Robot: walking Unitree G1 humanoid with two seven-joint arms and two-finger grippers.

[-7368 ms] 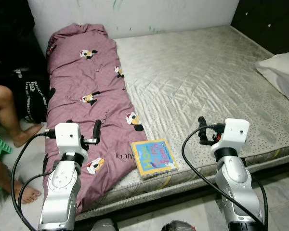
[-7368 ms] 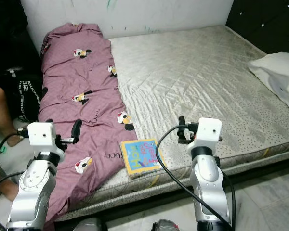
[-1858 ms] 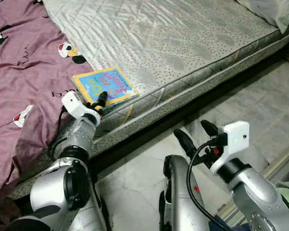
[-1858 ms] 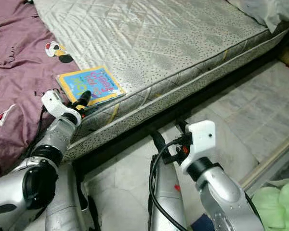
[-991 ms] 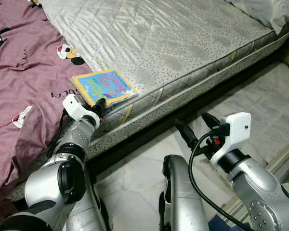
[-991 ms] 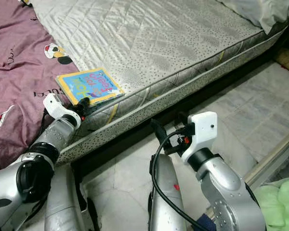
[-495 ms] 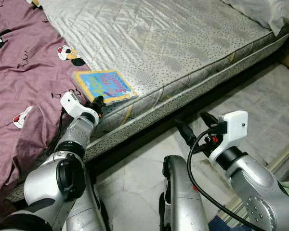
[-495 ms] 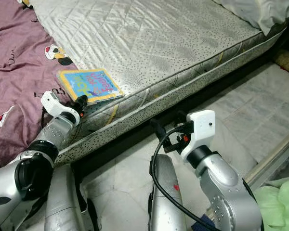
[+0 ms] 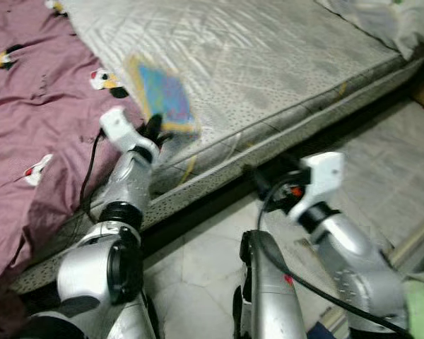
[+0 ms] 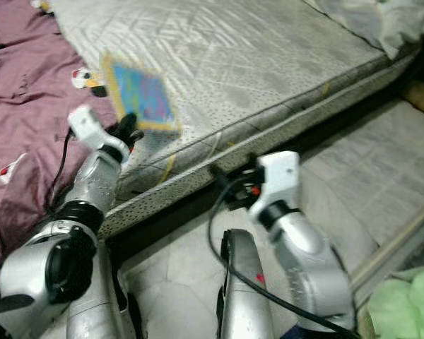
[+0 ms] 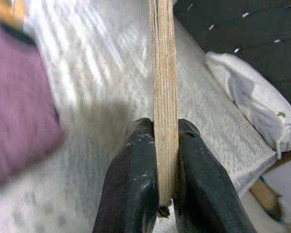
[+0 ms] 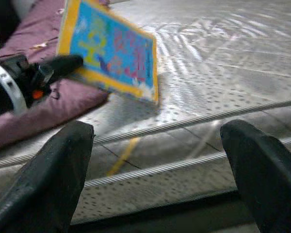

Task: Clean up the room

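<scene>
the book (image 9: 162, 95) is smeared by motion blur, so its cover letters can only partly be read. the pillow (image 9: 381, 21) is cut by the top edge. the purple blanket (image 9: 35, 141) runs off the left edge.

Both arms are shiny silver with chunky rounded segments and black ring joints. Each wrist carries a boxy white camera housing, with a thick black cable looping from it down the forearm. The left gripper (image 11: 160, 194) has glossy, scuffed black fingers, the right gripper (image 12: 155, 184) matte black ones. Small red bits sit near both wrists.
</scene>
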